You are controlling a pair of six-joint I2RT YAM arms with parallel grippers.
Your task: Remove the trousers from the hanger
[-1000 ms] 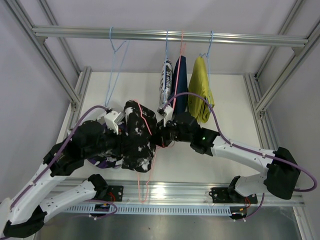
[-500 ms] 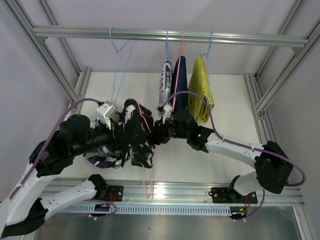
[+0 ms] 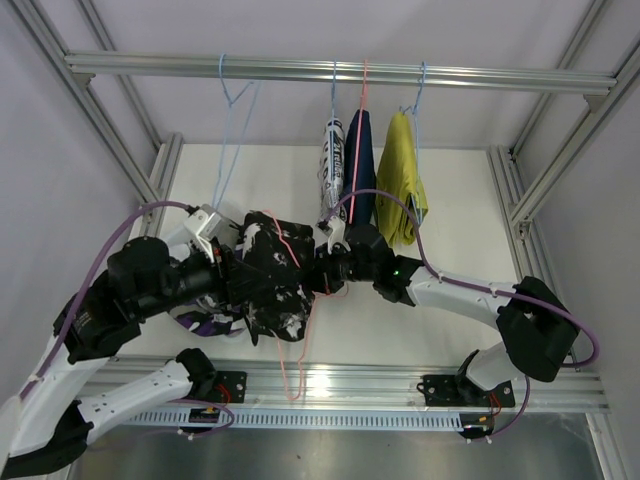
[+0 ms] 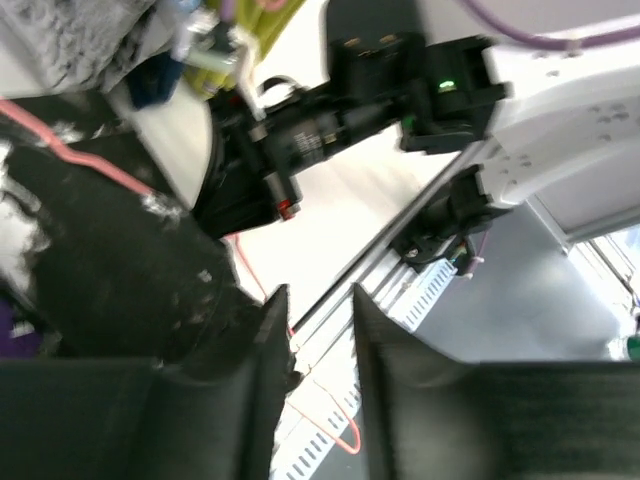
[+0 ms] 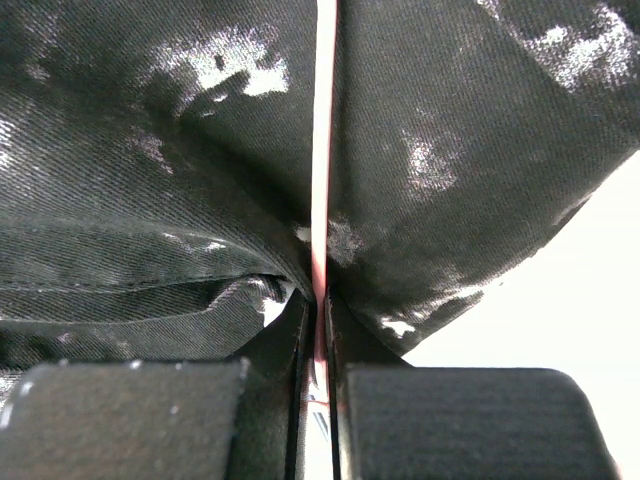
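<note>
Nearest the wrist cameras, much was masked. The right gripper [image 5: 318, 335] was clamped on the thin wire of the pink hanger [image 5: 322, 150], and black speckled trousers [image 5: 150, 150] filled the rest of that view, so their full shape and how they sat on the hanger could not be made out there. The left wrist view was blurred. The left gripper [image 4: 318, 320] had its jaws slightly apart, with only table and rail showing through the gap. The black cloth lay against the outer side of 1 finger [image 4: 268, 360], and I could not tell whether any cloth was pinched.

From above, both grippers met at the bunched black trousers, which hid the fingertips. Purple patterned trousers [image 3: 200, 322] lay on the table, mostly covered by the left arm. The pink hanger's lower loop hung past the metal rail at the near edge [image 3: 400, 380].

The white table [image 3: 455, 210] was fenced by metal frame posts between plain pale walls. Farther back, 3 pairs hung from the top bar [image 3: 200, 65]: white and blue trousers [image 3: 331, 165], navy trousers [image 3: 362, 160] and yellow trousers [image 3: 402, 180], beside 1 bare blue hanger [image 3: 223, 85].
</note>
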